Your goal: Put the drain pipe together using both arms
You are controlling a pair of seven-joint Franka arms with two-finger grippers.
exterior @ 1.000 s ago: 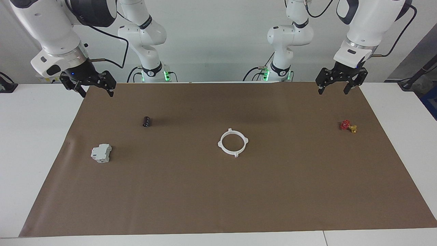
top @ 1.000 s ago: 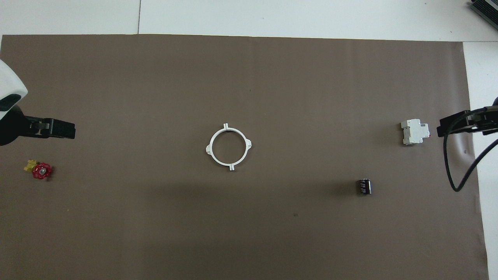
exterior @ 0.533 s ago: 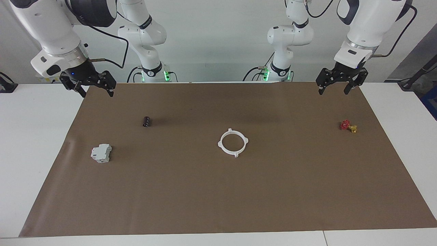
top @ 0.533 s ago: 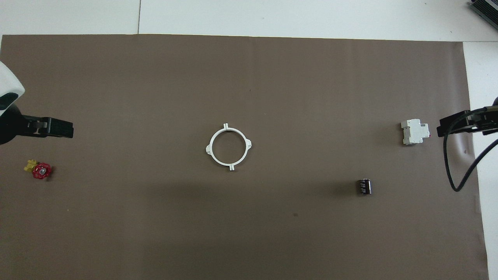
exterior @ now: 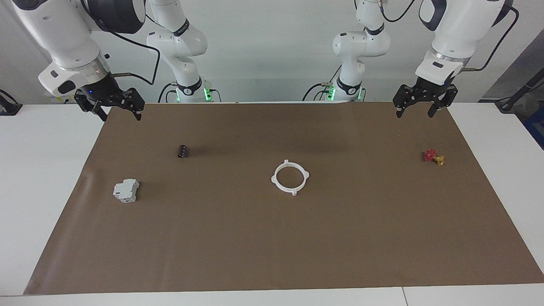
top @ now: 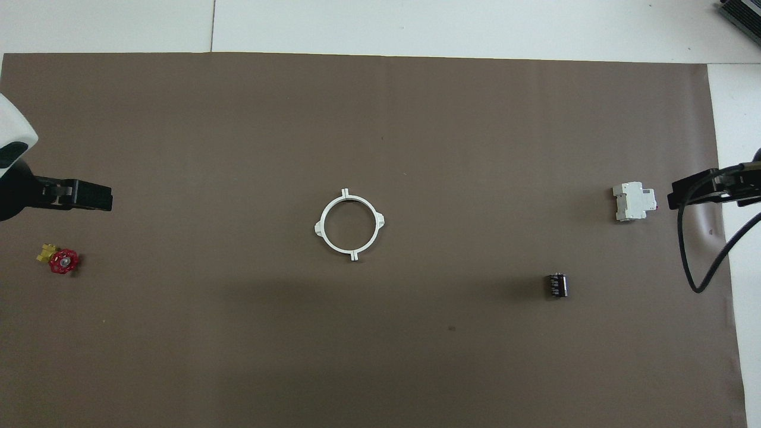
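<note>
We begin at the right arm's end of the tabletop, where our right hand (exterior: 114, 111) hangs released and empty over the brown mat's (exterior: 238, 238) side, about midway along it, with the black cylinder (exterior: 182, 151) and the grey-white block (exterior: 126, 190) lying on the mat near that end. At the middle of the mat, well apart from every edge, lies the drain pipe (exterior: 290, 177): its two white half-rings sit closed into one flat ring, tabs sticking out around it, so we judge the assembly done or nearly so. Toward the left arm's end a small red and yellow valve (exterior: 433, 157) rests on the mat, and our left hand (exterior: 420, 109) hangs over the mat's other side, likewise released and holding nothing. To finish well, we would keep both hands high and clear of the ring, since a brush could part the halves; whether the joints are fully seated we cannot tell.
</note>
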